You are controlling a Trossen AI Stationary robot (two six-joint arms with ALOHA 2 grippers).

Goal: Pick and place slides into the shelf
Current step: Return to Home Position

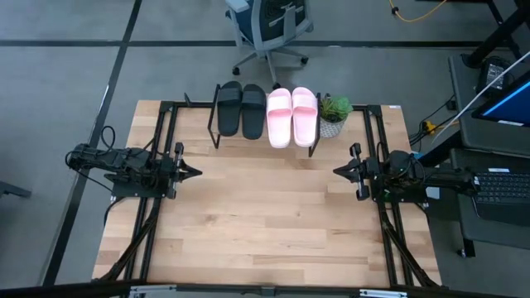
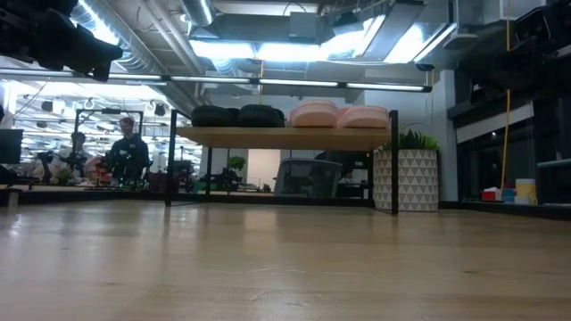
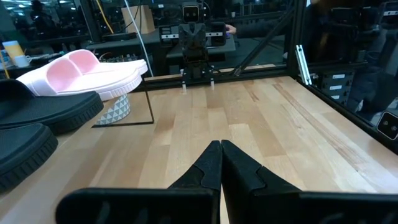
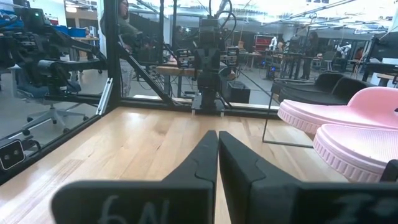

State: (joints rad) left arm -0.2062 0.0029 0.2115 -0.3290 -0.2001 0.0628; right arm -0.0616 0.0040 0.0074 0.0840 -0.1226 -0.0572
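Two black slides (image 1: 241,108) and two pale pink slides (image 1: 292,115) lie side by side, soles down, on the plank top of the shelf (image 2: 285,137) at the table's far edge. The low view shows the black pair (image 2: 237,116) and the pink pair (image 2: 337,115) on that plank. My left gripper (image 1: 196,172) hovers shut at the table's left side, pointing right. My right gripper (image 1: 336,170) hovers shut at the right side, pointing left. Each wrist view shows its shut fingers, left (image 3: 221,149) and right (image 4: 217,138), with the slides off to one side.
A small green plant in a patterned white pot (image 1: 334,115) stands just right of the shelf. Black frame rails (image 1: 163,141) run along both table sides. Bare tabletop (image 1: 265,215) spreads between the arms. An office chair (image 1: 269,29) stands beyond the far edge; people sit in the room behind.
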